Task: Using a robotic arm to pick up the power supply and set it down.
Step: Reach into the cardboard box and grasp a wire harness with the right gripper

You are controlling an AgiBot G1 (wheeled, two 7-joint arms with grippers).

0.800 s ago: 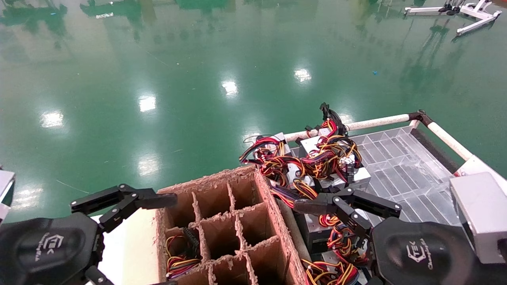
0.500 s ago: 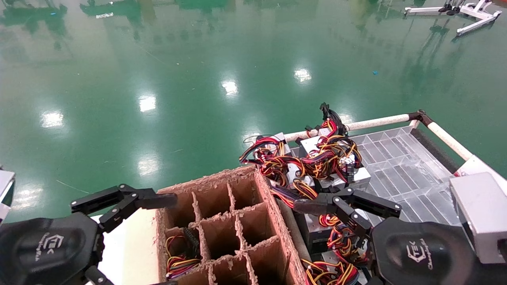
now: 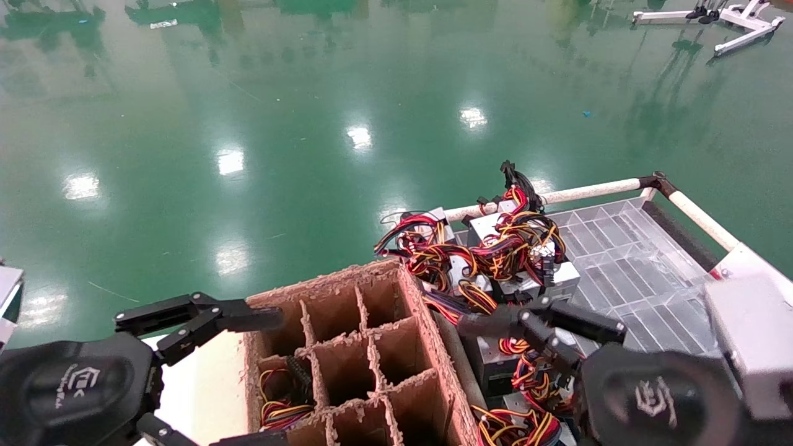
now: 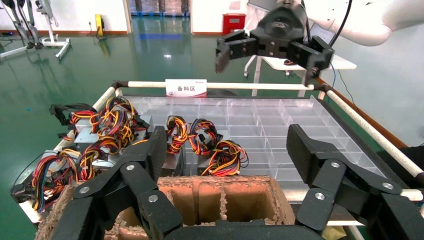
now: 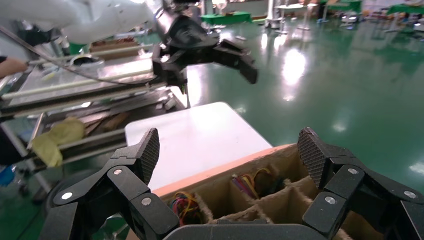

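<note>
The power supply (image 3: 526, 282) I take to be the nearest grey metal box lies among others on the clear ribbed tray (image 3: 626, 260), right at the tips of my right end effector (image 3: 542, 319) and slightly beyond and below them, its red, yellow and black wires (image 3: 495, 248) heaped over it. I cannot tell its long axis under that tangle. My right end effector is spread wide and holds nothing; it is clearly the nearer arm, so I judge the coming move is a short reach forward and down onto the box. My left end effector (image 3: 198, 313) is also wide open and empty, parked on the far side of the cardboard divider box (image 3: 347, 347) from the supplies. The left wrist view alone shows the tray across its width, with several wire-topped supplies (image 4: 200, 145) in a row behind the cardboard; the right wrist view looks the other way, over the divider cells toward a white worktop (image 5: 195, 137), and misses the supplies entirely.
</note>
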